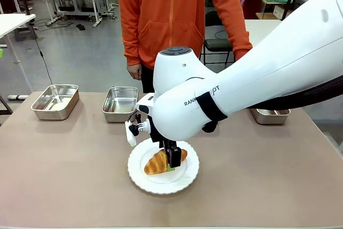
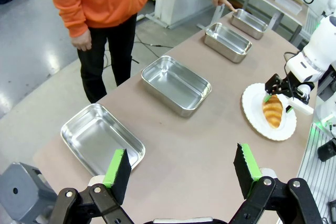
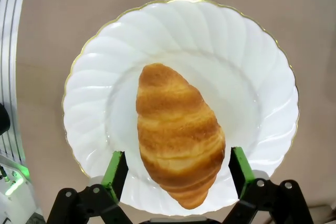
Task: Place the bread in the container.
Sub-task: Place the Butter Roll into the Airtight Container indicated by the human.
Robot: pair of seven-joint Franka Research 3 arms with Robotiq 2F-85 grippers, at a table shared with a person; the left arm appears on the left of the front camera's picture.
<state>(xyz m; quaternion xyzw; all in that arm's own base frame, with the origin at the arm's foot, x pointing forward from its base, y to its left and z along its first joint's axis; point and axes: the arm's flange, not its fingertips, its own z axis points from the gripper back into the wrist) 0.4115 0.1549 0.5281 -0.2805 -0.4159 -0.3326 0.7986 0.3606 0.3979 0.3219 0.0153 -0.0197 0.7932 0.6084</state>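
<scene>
Bread (image 3: 178, 137) lies mid-plate (image 3: 252, 51), between the spread fingers of the right gripper (image 3: 177, 165); left gripper (image 2: 181, 169) released too. Pinching near the 6 o'clock tip could let it pivot or slip before the pan (image 1: 120, 103) at 11 o'clock

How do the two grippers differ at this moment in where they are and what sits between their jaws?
The right gripper is down at the white plate, jaws either side of the bread but not closed on it; the left gripper hangs high over the table with only bare tabletop showing between its jaws. The right is near the plate; the left nearer a steel pan. Both are open.
</scene>
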